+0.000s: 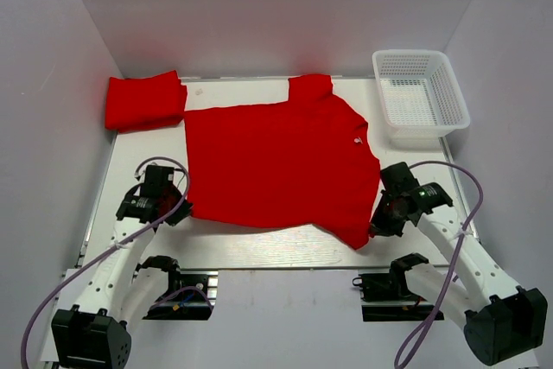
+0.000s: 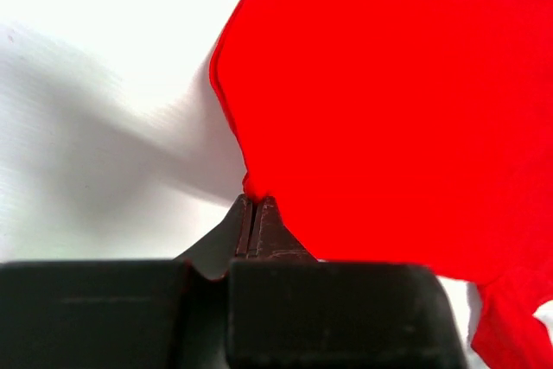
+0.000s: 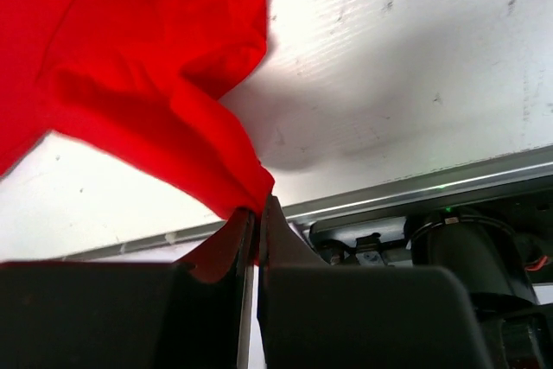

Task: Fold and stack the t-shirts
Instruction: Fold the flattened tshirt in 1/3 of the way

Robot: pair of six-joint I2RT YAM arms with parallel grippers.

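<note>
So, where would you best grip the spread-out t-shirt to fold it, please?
Probably its two near corners, from the near edge: the spread-out t-shirt lies flat, so only edges pinch. The left gripper and right gripper are shut there.

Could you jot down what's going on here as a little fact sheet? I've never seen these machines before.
Spread t-shirt: red, lying flat mid-table
Folded t-shirt: red, far left corner
Left claw: shut on the near left corner of the flat shirt
Right claw: shut on its near right corner
Basket: white mesh, far right corner
</note>
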